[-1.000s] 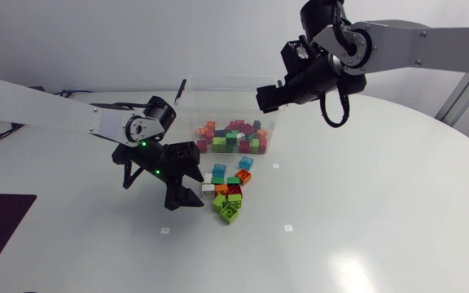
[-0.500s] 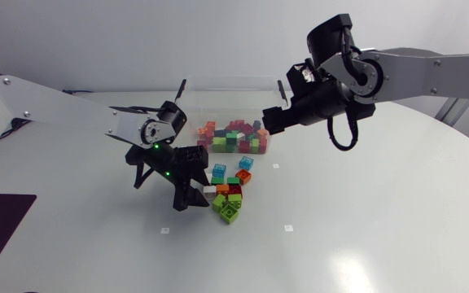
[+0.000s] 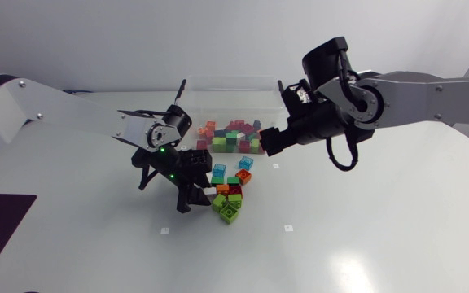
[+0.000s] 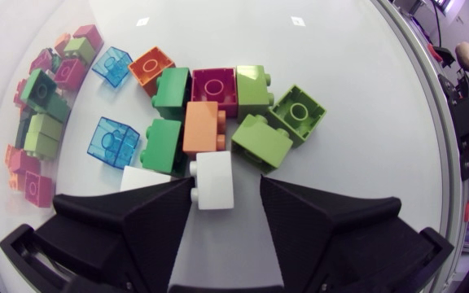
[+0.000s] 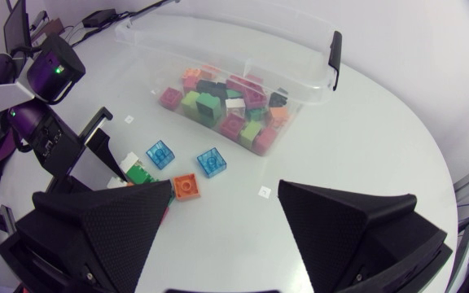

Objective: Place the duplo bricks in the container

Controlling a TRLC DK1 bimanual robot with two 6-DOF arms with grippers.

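Here, white brick (image 4: 214, 175), btwn spread fingers of L tool (image 4: 226, 191)

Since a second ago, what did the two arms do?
The left gripper slid toward the loose bricks; a white brick now sits between its open fingers. The right gripper came down past the container toward them, open and empty. Nothing was grabbed. The loose bricks and container stayed put.
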